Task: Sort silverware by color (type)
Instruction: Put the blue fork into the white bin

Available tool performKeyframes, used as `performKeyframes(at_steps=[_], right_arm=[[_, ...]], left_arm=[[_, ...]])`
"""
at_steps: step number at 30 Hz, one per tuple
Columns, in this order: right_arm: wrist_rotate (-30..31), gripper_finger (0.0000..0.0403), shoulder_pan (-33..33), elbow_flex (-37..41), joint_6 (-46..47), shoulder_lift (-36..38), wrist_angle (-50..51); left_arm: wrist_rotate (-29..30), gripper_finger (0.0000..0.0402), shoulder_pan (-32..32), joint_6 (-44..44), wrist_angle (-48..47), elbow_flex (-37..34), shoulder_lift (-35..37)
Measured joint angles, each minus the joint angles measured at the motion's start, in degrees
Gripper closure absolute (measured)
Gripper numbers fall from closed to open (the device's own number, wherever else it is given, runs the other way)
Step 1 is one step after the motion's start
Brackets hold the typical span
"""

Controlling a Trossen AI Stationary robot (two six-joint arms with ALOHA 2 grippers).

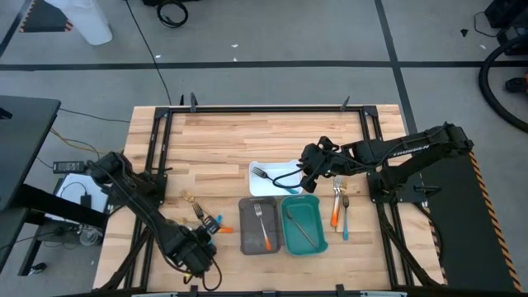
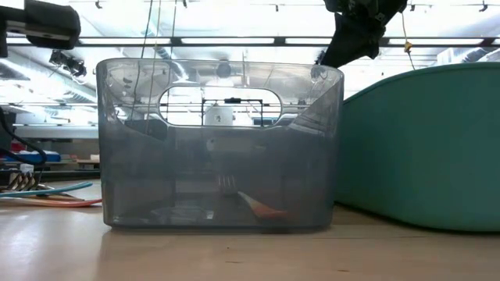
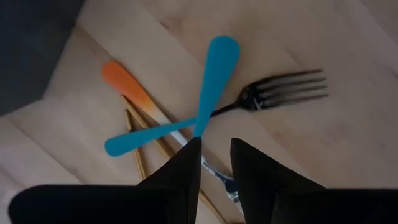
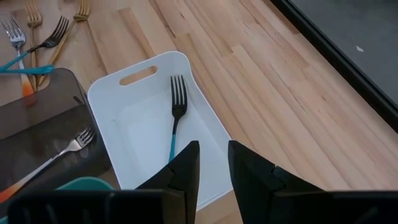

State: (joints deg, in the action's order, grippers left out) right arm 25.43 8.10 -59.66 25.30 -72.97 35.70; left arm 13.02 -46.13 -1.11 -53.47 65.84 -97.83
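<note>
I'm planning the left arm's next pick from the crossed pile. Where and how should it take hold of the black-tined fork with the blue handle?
Grip the blue-handled fork on its wide blue handle end, which sticks out clear of the pile, coming straight down with the fingers across the handle's width. It lies on top of the orange-handled and gold utensils, with the other blue handle crossed over it near its neck, so a grip there would probably catch both.

Overhead view, table-level view behind grey tray [image 2: 219, 140], two close wrist views
</note>
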Motion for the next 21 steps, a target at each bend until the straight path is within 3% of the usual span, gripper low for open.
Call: performKeyframes(at_steps=[11, 21], right_arm=[[0.0, 0.0308, 0.0, 0.0, -0.2, 0.0, -0.1], [0.2, 0.0308, -0.1, 0.0, -0.2, 0.0, -0.1]], left_arm=[[-2.3, 0.0308, 0.4, -1.1, 4.6, -6.0, 0.2], [-3.1, 0.0308, 4.8, -7.0, 7.3, -7.4, 0.1]])
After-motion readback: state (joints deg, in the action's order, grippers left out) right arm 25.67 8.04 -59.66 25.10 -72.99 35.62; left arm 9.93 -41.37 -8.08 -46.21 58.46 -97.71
